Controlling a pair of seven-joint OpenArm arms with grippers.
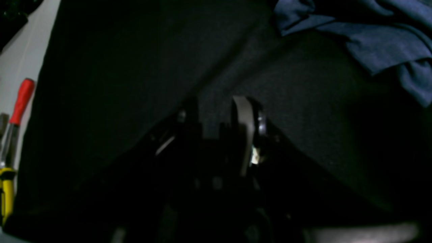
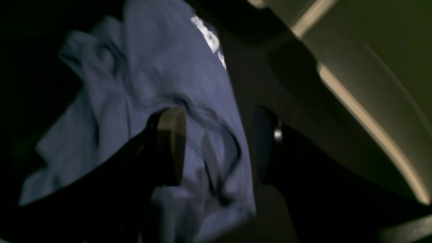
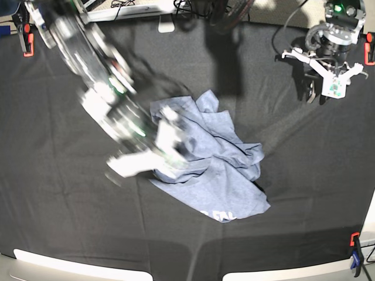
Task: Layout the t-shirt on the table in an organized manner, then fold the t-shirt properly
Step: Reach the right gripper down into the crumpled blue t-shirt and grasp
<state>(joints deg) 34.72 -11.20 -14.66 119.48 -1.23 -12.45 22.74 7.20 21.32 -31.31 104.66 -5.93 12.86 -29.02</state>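
Note:
The blue-grey t-shirt (image 3: 214,161) lies crumpled in the middle of the black cloth table (image 3: 58,222), with white lettering (image 3: 218,214) near its front edge. My right gripper (image 3: 170,146) is blurred with motion at the shirt's left side. In the right wrist view it (image 2: 217,145) is open over the shirt (image 2: 152,74), with the collar between the fingers (image 2: 172,145) and nothing held. My left gripper (image 3: 315,92) hangs at the far right, away from the shirt. In the left wrist view it (image 1: 217,118) stands slightly open and empty above the table (image 1: 135,67), with the shirt (image 1: 388,40) at the top right.
Orange clips (image 3: 26,44) (image 3: 369,50) hold the cloth at the far corners, and a blue and orange clip (image 3: 354,249) at the near right. A red-handled clamp (image 1: 22,101) sits at the table edge. Cables lie beyond the far edge.

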